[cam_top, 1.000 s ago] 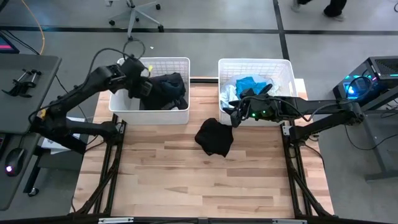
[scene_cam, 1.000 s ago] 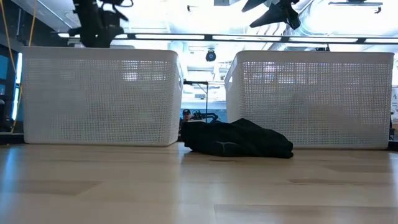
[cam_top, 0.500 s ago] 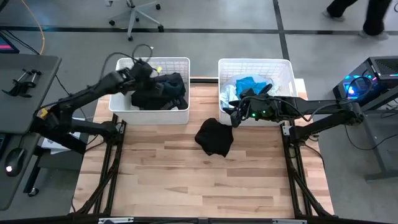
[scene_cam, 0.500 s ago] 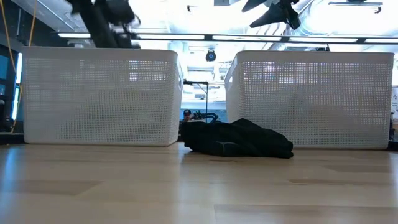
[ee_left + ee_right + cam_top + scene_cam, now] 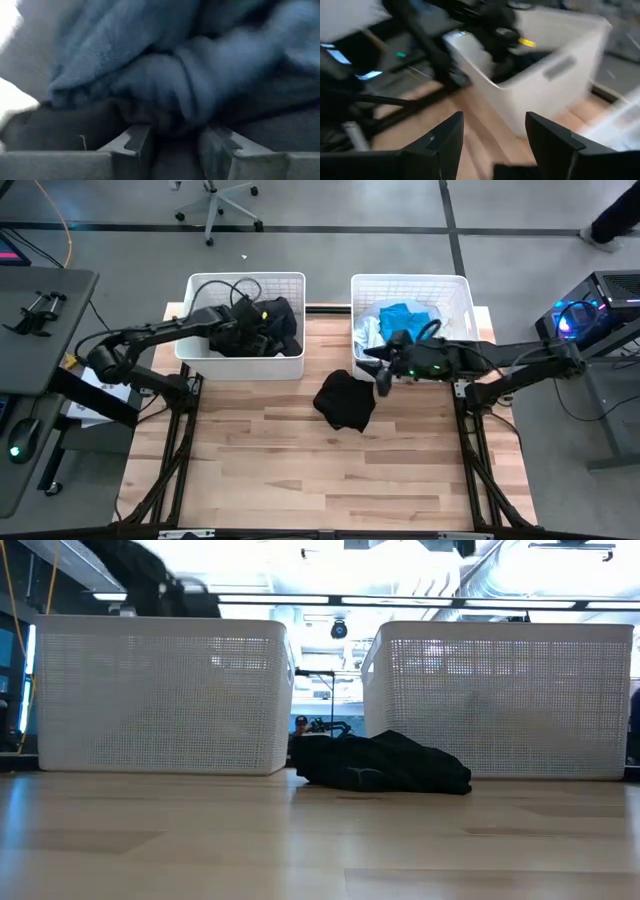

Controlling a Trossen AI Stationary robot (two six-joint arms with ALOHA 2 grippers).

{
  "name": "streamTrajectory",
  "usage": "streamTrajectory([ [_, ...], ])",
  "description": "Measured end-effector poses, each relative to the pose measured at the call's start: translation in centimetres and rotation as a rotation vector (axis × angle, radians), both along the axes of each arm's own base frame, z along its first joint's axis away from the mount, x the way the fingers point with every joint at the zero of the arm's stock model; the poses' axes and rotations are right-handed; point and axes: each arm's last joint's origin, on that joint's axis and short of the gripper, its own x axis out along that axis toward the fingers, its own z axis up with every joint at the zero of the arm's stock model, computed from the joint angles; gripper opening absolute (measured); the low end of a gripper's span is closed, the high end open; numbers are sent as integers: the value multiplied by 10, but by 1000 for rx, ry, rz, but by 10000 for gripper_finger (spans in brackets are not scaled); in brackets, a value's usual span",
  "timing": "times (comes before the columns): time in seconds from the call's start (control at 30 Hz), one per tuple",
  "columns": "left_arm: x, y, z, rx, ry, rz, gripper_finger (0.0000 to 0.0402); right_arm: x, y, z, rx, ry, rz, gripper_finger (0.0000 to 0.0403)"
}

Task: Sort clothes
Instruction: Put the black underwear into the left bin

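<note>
Your two arms are dark, near-black, built of slim tube links between thicker rounded joints. On the left arm [image 5: 140, 338] you can see black cables looping off the wrist and a small yellow tag beside them. The right arm [image 5: 520, 358] shows tiny green lights near its wrist and a loose cable loop. The right arm's fingers [image 5: 555, 145] are flat, dark grey, angular blades.
</note>
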Motion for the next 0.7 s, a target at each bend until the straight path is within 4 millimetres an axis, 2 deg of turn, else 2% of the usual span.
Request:
streamTrajectory([
  [0.17,-2,-2,57,121,-108,-25,109,-2,20,13,-101,-89,161,199],
  [0.3,-7,-12,94,216,-253,-8,106,4,33,4,-174,-23,375,199],
  [0.47,-12,-26,114,272,-382,9,106,26,49,-35,-253,210,535,199],
  [0.6,-10,-37,117,246,-434,16,106,54,50,-77,-284,405,518,199],
  [0.7,-4,-46,117,214,-456,-19,106,75,43,-107,-303,501,478,199],
])
